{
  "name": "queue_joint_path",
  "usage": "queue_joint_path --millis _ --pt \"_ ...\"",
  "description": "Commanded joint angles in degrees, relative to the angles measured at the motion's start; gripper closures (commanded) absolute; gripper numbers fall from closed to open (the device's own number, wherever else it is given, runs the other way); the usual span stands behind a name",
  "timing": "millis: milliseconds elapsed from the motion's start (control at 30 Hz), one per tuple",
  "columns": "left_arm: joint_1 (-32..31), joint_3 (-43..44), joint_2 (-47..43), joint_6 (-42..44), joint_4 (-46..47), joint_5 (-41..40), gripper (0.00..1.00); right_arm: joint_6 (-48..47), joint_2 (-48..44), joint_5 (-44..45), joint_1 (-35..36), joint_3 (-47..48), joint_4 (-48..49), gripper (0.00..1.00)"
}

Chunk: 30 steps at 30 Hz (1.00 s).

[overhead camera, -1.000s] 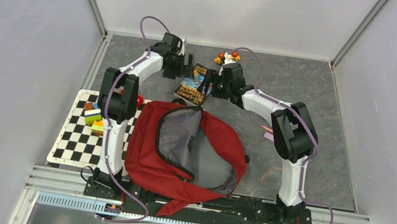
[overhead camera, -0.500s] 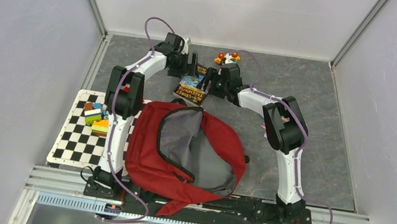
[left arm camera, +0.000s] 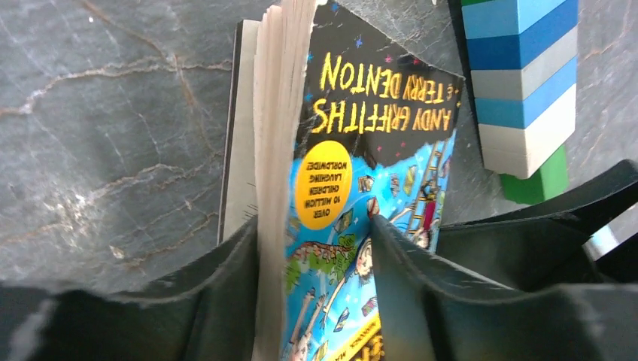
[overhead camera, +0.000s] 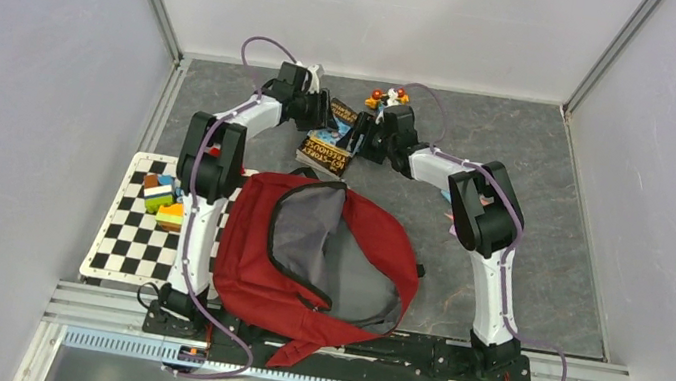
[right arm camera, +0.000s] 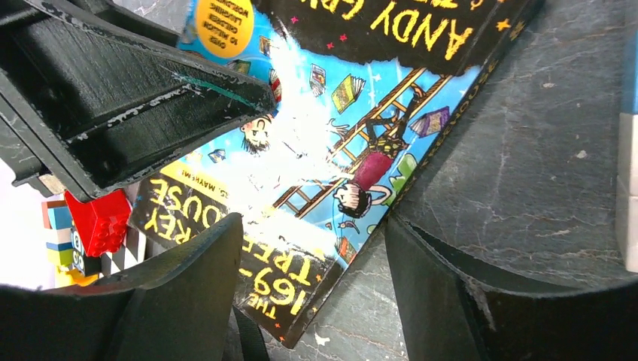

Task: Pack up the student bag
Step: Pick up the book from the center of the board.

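Dark-red student bag [overhead camera: 248, 258] lay unzipped, grey lining showing. Left gripper [left arm camera: 312, 226] was closing on the book [left arm camera: 376, 135], right gripper [right arm camera: 312, 222] gaped wide over it.

I count one dark-red student bag [overhead camera: 247, 263], one paperback book [overhead camera: 324, 153] and one black-and-white checkered mat [overhead camera: 119, 239]. Toy building blocks sit in two groups: a near block cluster [overhead camera: 161, 199] on the mat and a far block cluster [overhead camera: 386, 97] behind the book. Individual blocks are too small for me to count.
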Motion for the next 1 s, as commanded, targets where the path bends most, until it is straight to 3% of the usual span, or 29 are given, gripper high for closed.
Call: queue_joint_path --millis 0,200,433,667,800,967 --pt "-2.9 -2.83 -5.41 -7.63 3.91 8.32 0.53 -0.53 1.72 -1.92 1.04 -0.87 0.77 0.26" --pt "-2.83 -5.46 -9.9 -6.75 2.3 5.61 0.97 -1.22 -1.09 -1.46 0.9 -2.64 1.17 0.26" --pt "-1.99 -14.92 -24.76 -8.28 10.94 2.45 0.98 -5.48 -12.93 -2.31 -2.45 -7.82 2.81 0.19" --pt "-1.49 -20.54 -40.53 -12.93 19.29 1.57 0.98 -19.56 -33.47 -0.48 -4.0 -13.68 -1.26 0.08" --pt "-1.49 -25.28 -49.22 -17.27 24.46 2.21 0.98 -18.73 -43.91 -6.11 -4.66 -17.92 0.48 0.05" --pt "-1.58 -31.79 -57.81 -23.52 30.85 10.08 0.98 -11.81 -53.83 -15.7 -4.65 -24.25 8.54 0.05"
